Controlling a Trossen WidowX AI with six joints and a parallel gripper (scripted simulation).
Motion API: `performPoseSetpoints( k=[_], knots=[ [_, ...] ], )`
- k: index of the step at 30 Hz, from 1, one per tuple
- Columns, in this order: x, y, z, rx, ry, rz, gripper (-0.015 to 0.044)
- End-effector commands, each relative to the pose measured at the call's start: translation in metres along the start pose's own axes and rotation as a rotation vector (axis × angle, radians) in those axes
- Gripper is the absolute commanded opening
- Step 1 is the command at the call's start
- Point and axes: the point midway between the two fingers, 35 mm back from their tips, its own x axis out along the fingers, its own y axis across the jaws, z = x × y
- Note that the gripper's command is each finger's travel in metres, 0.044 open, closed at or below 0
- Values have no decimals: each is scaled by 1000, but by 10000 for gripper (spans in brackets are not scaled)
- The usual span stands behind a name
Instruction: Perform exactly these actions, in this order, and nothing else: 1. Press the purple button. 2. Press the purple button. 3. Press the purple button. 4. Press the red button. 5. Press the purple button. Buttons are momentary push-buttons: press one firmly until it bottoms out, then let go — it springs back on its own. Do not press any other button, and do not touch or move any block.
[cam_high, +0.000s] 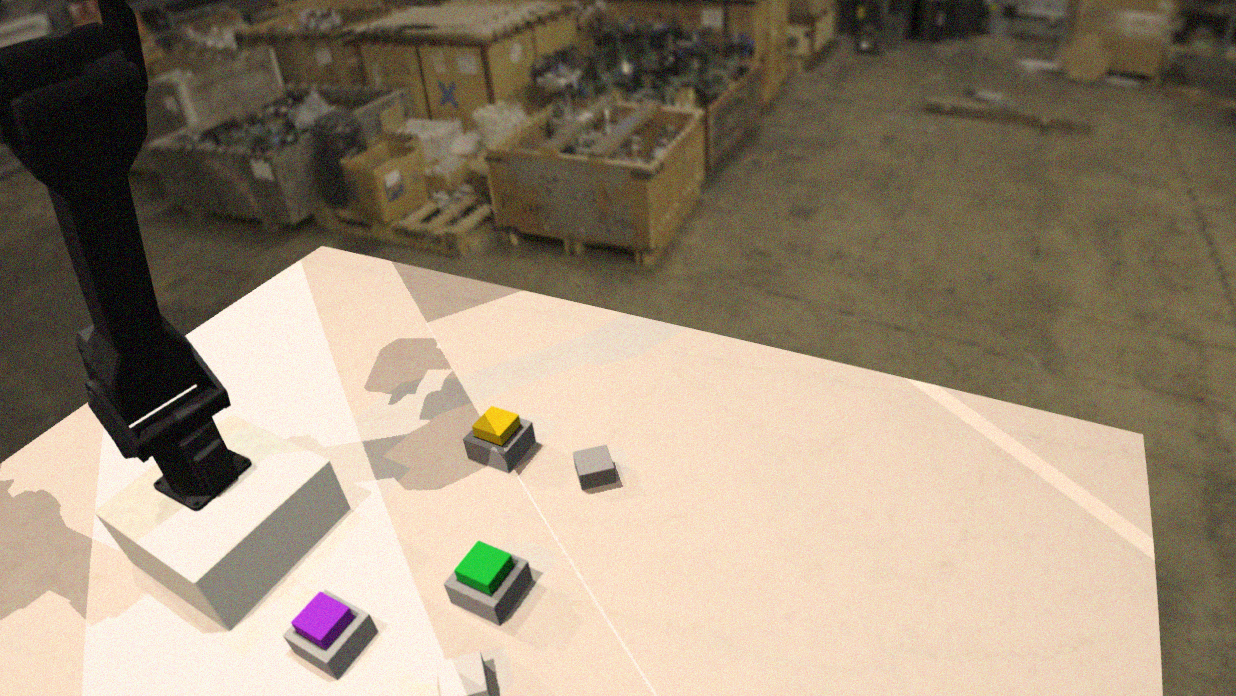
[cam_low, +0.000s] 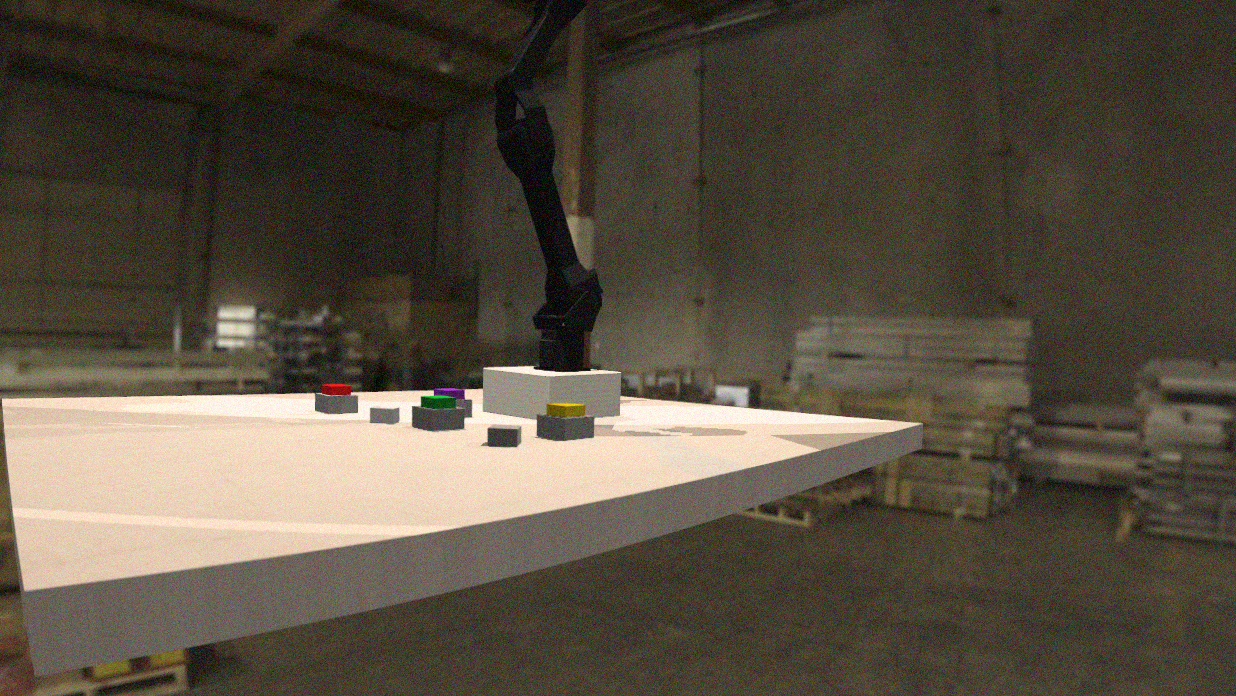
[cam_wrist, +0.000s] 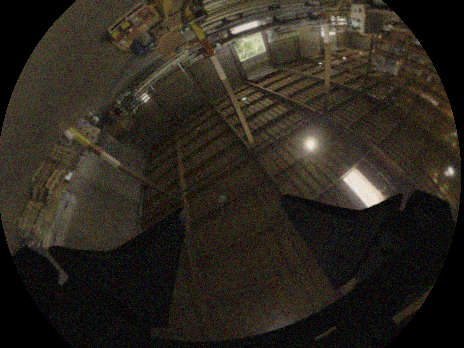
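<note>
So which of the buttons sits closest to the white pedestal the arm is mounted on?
The purple button. It sits just off the white pedestal, at its near corner in the top view, while the green button and yellow button lie further out, and the red button further still.

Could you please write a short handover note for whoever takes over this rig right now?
End effector: raised high, out of the table views; wrist view shows only ceiling. Open, holding nothing.
Arm: rises from the white base block, away from every button.
Things: purple button nearest the base, green button beside it, yellow button further along, red button at the far side in the exterior view. Small grey blocks lie between.
Done: nothing shows any press yet.
Left: apparently all four presses, purple first; avoid the blocks.
</note>
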Motion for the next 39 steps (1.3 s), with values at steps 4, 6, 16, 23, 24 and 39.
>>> performPoseSetpoints(
  k=[4, 6, 16, 23, 24, 39],
  knots=[
    [-3, 37, -26, 52, 124, 116, 400],
    [-13, 66, -48, 90, 235, 201, 400],
    [-143, 157, -147, 200, 899, 507, 400],
    [-286, 153, -174, 191, 1440, 573, 400],
    [-308, 148, -173, 183, 1519, 571, 400],
    [-551, 0, -4, -103, 2669, 95, 400]
  ],
)
